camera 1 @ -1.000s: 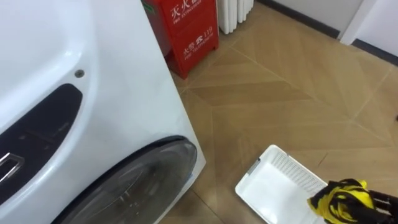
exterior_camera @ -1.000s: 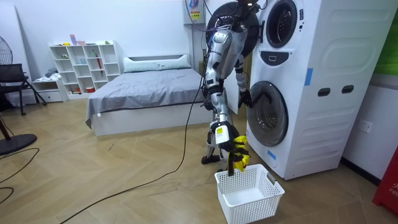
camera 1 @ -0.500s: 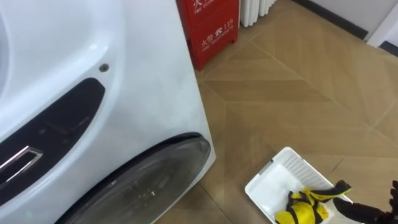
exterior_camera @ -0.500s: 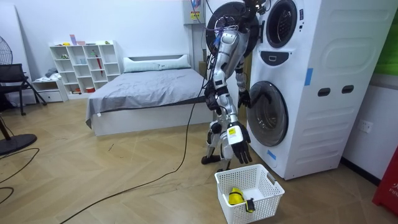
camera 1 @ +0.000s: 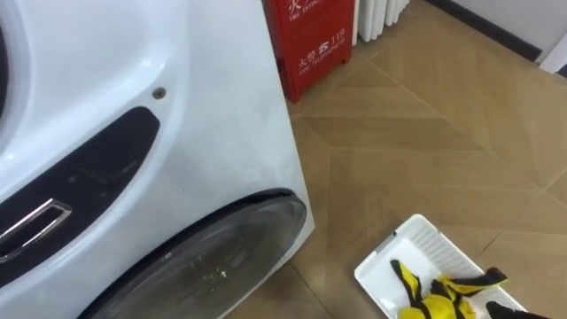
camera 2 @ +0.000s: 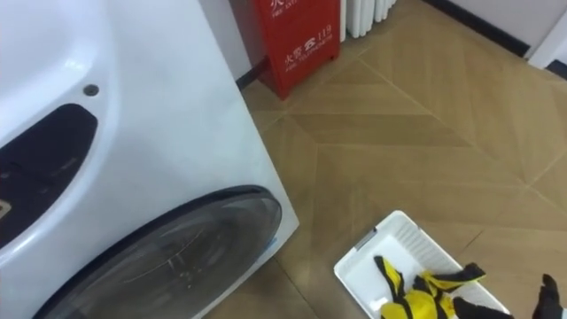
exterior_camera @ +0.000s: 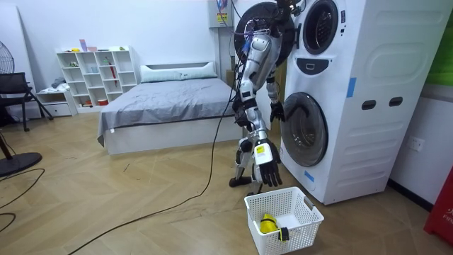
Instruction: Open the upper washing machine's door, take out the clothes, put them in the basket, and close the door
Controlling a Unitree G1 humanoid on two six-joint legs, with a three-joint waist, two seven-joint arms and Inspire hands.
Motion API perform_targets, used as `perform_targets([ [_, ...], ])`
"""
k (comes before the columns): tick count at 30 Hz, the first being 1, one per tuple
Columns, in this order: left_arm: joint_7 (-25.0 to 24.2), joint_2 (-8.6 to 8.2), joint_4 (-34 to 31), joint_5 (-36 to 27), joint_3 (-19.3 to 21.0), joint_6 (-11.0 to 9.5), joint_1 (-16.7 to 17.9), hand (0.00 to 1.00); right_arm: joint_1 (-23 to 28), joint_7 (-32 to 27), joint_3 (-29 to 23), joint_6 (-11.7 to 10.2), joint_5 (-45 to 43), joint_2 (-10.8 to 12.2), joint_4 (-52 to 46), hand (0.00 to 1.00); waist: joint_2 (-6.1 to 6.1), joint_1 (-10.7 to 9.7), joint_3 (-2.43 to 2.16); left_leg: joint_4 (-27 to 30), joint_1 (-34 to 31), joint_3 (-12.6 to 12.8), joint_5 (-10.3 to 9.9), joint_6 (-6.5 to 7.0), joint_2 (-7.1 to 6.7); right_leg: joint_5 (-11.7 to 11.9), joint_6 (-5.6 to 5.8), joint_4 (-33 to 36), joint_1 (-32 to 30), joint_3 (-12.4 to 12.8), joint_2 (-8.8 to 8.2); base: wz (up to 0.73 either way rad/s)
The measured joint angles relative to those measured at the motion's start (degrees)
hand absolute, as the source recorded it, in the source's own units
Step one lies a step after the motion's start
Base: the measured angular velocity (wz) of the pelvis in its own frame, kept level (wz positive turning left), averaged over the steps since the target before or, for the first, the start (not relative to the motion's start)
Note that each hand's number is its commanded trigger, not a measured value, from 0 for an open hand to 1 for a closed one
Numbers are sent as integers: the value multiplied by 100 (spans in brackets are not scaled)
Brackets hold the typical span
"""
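Observation:
A yellow and black garment (camera 1: 432, 298) lies in the white laundry basket (camera 1: 383, 266) on the floor, in front of the stacked washing machines (exterior_camera: 340, 99). My right hand (exterior_camera: 267, 168) hangs open a little above the basket (exterior_camera: 301, 212), fingers straight and pointing down, holding nothing; one dark fingertip of it shows at the edge of the right eye view (camera 2: 551, 285). My left hand (exterior_camera: 276, 111) is up beside the lower machine's round door (camera 1: 221, 257), which is closed. The upper machine's door (exterior_camera: 256, 20) stands open behind my head.
A red cabinet (camera 1: 310, 40) and a white radiator (camera 1: 381, 13) stand against the wall past the machine. Wooden floor lies around the basket. A bed (exterior_camera: 170, 99), a white shelf (exterior_camera: 95, 74) and a chair (exterior_camera: 14, 92) are at the room view's left.
The right hand opened and let the yellow garment drop into the basket, then lifted slightly. The eye views shifted a little as my head moved.

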Motion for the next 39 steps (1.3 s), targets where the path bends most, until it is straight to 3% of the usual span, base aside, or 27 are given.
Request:
perform_targets([
  [4, -68, 9, 5, 35, 1, -70, 188, 0, 236, 194, -2, -13, 13, 6, 147, 0, -50, 12, 1, -30, 295, -173, 15, -25, 62, -46, 0, -161, 434, -152, 0, 18],
  [8, -86, 0, -27, 303, 199, -110, 478, 0, 510, 502, 20, 24, -162, 120, 670, 0, -156, 52, -27, -116, 701, -510, 51, -84, 123, -91, -23, -391, 1020, -468, -47, 38],
  [10, -87, -9, -83, 422, 229, -111, 613, 0, 679, 616, 116, 32, -159, 162, 723, 0, -213, 201, -33, -193, 889, -528, 58, -95, 156, -79, -37, -521, 1259, -651, -76, 26],
  [14, -21, -79, -178, 489, 393, -109, 793, 0, 819, 946, 565, 81, -175, 496, 949, 0, -446, 391, -63, -324, 1271, -829, 82, -134, 212, -43, -75, -822, 1808, -980, -119, 37],
  [15, -12, -121, -195, 496, 388, -110, 828, 0, 806, 1078, 727, 79, -170, 567, 1029, 0, -499, 468, -53, -336, 1369, -961, 86, -138, 221, -37, -79, -916, 1993, -1101, -142, 36],
  [18, -12, -174, -312, 522, 421, -112, 919, 0, 792, 1392, 918, 89, -217, 650, 1278, 0, -648, 616, -81, -369, 1532, -1237, 88, -139, 240, -27, -64, -1150, 2353, -1367, -172, 47],
  [24, 21, -220, -375, 774, 718, -106, 1094, 0, 795, 1602, 1030, 271, -367, 754, 1583, 0, -786, 850, -79, -532, 1880, -1739, 86, -142, 248, -24, -108, -1458, 3000, -1836, -250, 44],
  [27, 83, -248, -376, 857, 995, -108, 1148, 0, 761, 1788, 1032, 327, -379, 872, 1634, 0, -877, 990, -43, -527, 1976, -1865, 85, -143, 248, -37, -100, -1573, 3184, -1962, -271, 26],
  [30, 112, -255, -363, 883, 1189, -109, 1240, 0, 670, 1953, 1034, 335, -433, 974, 1739, 0, -944, 1090, -41, -526, 2081, -1924, 85, -143, 247, -64, -87, -1683, 3370, -2039, -283, 16],
  [34, 101, -347, -352, 930, 1360, -109, 1331, 0, 616, 2140, 1032, 446, -477, 1053, 1781, 0, -980, 1215, -52, -528, 2172, -2018, 85, -143, 221, -123, -56, -1745, 3534, -2157, -324, 17],
  [39, 64, -474, -318, 1167, 1853, -105, 1390, 0, 582, 2319, 1031, 469, -766, 1183, 1806, 0, -982, 1423, -46, -533, 2239, -2033, 84, -144, 211, -154, -38, -1780, 3657, -2246, -349, 9],
])
